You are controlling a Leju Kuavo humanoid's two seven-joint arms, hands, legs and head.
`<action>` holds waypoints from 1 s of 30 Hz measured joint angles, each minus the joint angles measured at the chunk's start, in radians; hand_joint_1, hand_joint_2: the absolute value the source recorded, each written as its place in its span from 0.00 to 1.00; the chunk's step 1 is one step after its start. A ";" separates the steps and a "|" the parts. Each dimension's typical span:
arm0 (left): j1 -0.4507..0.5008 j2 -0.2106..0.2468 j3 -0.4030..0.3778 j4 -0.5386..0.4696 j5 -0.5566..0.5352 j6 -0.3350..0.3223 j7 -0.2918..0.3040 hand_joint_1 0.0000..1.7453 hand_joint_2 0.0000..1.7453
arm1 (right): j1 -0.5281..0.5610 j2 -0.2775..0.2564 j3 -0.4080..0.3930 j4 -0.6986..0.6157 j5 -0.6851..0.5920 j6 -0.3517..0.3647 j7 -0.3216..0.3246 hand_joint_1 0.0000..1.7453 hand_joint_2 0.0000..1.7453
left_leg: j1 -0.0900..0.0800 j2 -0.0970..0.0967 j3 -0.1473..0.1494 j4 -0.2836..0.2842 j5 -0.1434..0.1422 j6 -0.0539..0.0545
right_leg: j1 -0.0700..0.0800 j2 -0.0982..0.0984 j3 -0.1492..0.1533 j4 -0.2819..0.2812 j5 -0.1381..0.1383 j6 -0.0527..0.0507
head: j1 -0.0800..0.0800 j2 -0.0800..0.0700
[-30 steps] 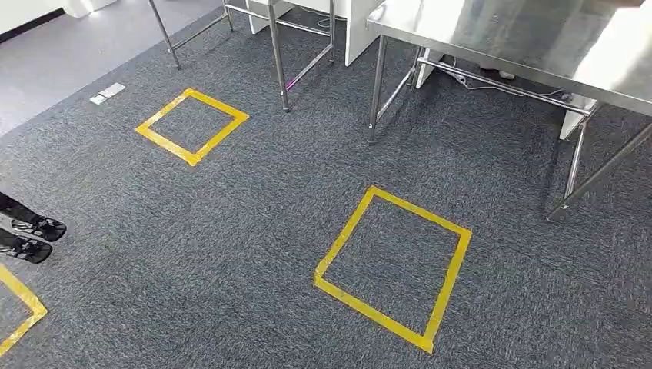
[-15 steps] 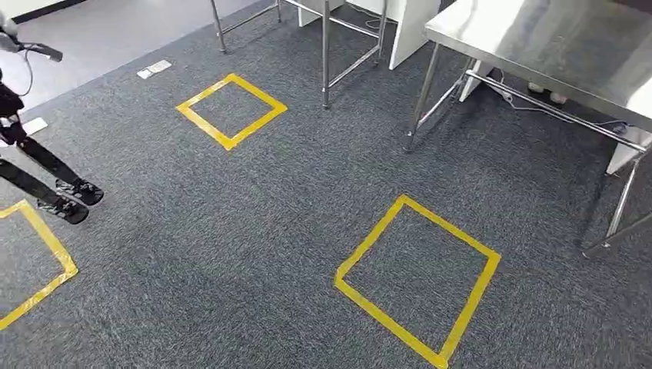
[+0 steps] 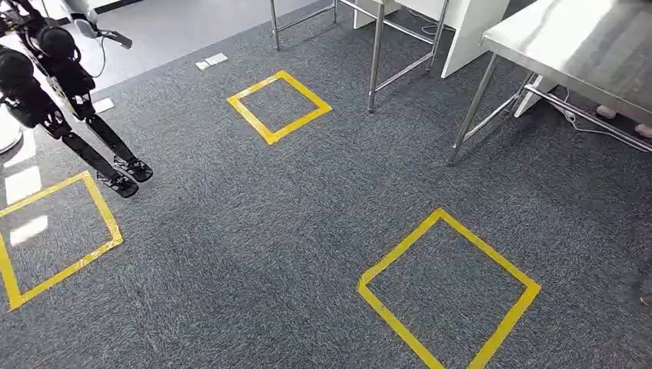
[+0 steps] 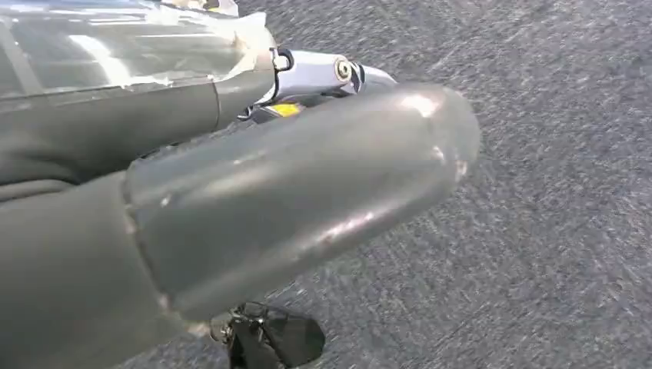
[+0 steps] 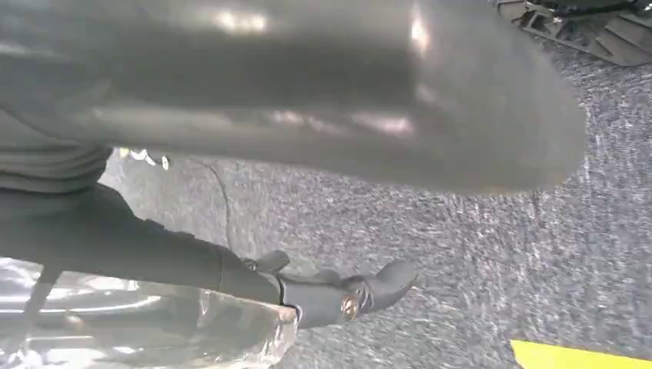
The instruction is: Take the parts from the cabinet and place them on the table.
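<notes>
The steel table (image 3: 573, 34) stands at the far right in the head view. My left hand (image 4: 269, 200) hangs over the carpet, its thick grey thumb across the wrist view, and a clear plastic wrapping covers part of the hand. My right hand (image 5: 307, 92) hangs the same way, with dark fingers (image 5: 338, 296) open and a crinkled clear plastic wrapping of its own. Both hands are empty.
Grey carpet carries yellow tape squares: one near right (image 3: 400, 250), one far middle (image 3: 250, 121), one at the left (image 3: 104, 211). Another dark legged robot (image 3: 73, 108) stands at the far left. Steel table legs (image 3: 375, 54) and white panels (image 3: 473, 31) line the back.
The whole head picture has shifted right as the camera turned left. The other robot, first just feet at the left edge, now shows legs and body.
</notes>
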 joint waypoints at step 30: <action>-0.006 -0.006 -0.003 0.000 -0.028 -0.008 0.019 0.00 1.00 | 0.003 -0.007 -0.002 0.001 -0.014 -0.001 0.003 0.00 0.00 | 0.002 -0.017 0.029 -0.053 0.030 0.000 | -0.006 0.012 -0.007 0.007 0.002 0.010 | 0.008 0.000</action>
